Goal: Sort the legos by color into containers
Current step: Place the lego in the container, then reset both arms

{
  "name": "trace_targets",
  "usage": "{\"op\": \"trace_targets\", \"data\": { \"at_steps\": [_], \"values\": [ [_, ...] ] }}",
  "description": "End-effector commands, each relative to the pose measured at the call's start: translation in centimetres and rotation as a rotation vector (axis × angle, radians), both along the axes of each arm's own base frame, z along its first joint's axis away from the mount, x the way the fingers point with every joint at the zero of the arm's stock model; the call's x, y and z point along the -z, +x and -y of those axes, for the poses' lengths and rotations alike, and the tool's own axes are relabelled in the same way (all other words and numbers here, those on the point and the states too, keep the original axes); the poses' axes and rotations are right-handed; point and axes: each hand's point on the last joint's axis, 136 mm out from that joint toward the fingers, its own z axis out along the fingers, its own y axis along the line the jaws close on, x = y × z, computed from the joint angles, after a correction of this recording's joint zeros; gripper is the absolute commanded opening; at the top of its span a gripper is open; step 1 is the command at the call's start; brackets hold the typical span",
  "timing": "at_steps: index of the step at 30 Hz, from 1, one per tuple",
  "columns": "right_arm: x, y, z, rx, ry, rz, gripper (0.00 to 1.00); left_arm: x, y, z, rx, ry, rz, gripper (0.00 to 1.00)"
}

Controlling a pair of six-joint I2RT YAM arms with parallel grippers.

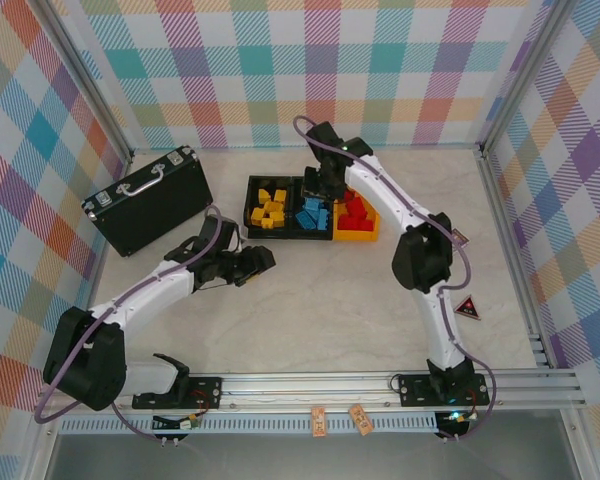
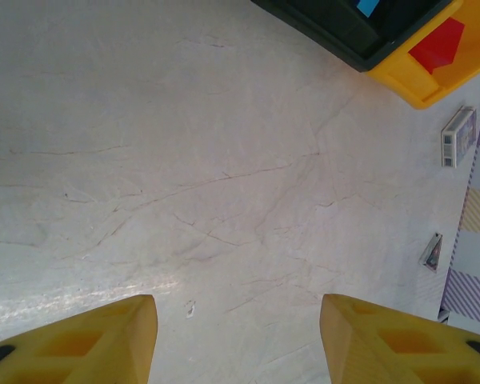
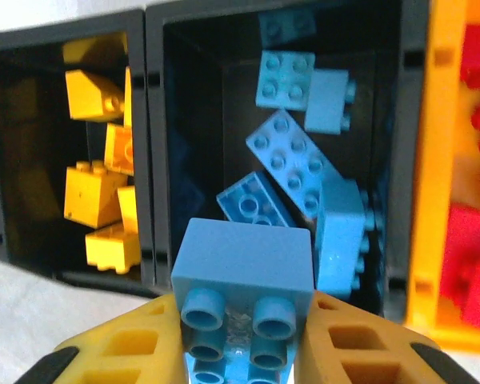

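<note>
A robotics lab cell: pastel checked cloth walls (image 1: 310, 60) enclose a pale marble-patterned tabletop (image 1: 310, 300) left, right and far. Two white-and-black robot arms (image 1: 145, 292) are bolted to a slotted aluminium rail (image 1: 310, 385) at the near edge.

The pale marbled table (image 1: 320, 310) lies bare and open before the row of three small plastic bins (image 1: 315, 233); a large black metal-trimmed case (image 1: 150, 200) blocks the left rear.
</note>
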Motion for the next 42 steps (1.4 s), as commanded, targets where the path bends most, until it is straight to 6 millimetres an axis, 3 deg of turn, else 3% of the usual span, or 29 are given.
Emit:
{"op": "trace_targets", "data": {
  "at_steps": [1, 6, 13, 19, 24, 29, 37, 42],
  "values": [
    [0.8, 1.0, -0.3, -0.022, 0.043, -0.043, 0.27, -0.6, 0.5, 0.3, -0.001, 0.010, 0.013, 0.56],
    [2.2, 3.1, -1.0, 0.001, 0.130, -0.063, 0.27, -0.2, 0.4, 0.2, -0.005, 0.022, -0.003, 0.56],
    [3.4, 4.4, -2.4, -0.014, 0.190, -0.060, 0.28, 0.3, 0.0, 0.1, -0.008, 0.037, -0.020, 0.56],
    [4.3, 4.8, -2.9, -0.017, 0.199, -0.062, 0.38, 0.4, -0.2, 0.0, -0.007, 0.047, -0.024, 0.56],
    [3.0, 5.0, -2.7, -0.023, 0.199, -0.030, 0.47, 0.5, -0.1, 0.1, -0.002, 0.050, -0.031, 0.56],
    [0.7, 4.6, -2.2, -0.037, 0.186, 0.007, 0.47, 0.6, 0.2, 0.3, 0.000, 0.043, -0.031, 0.56],
    [-2.8, 2.2, -0.7, -0.071, 0.169, 0.062, 0.48, 0.3, 1.1, 0.4, -0.017, 0.046, 0.005, 0.56],
    [-3.3, 0.0, 1.1, -0.101, 0.122, 0.093, 0.56, -0.1, 2.4, 0.4, -0.019, 0.071, 0.032, 0.57]
  ]
}}
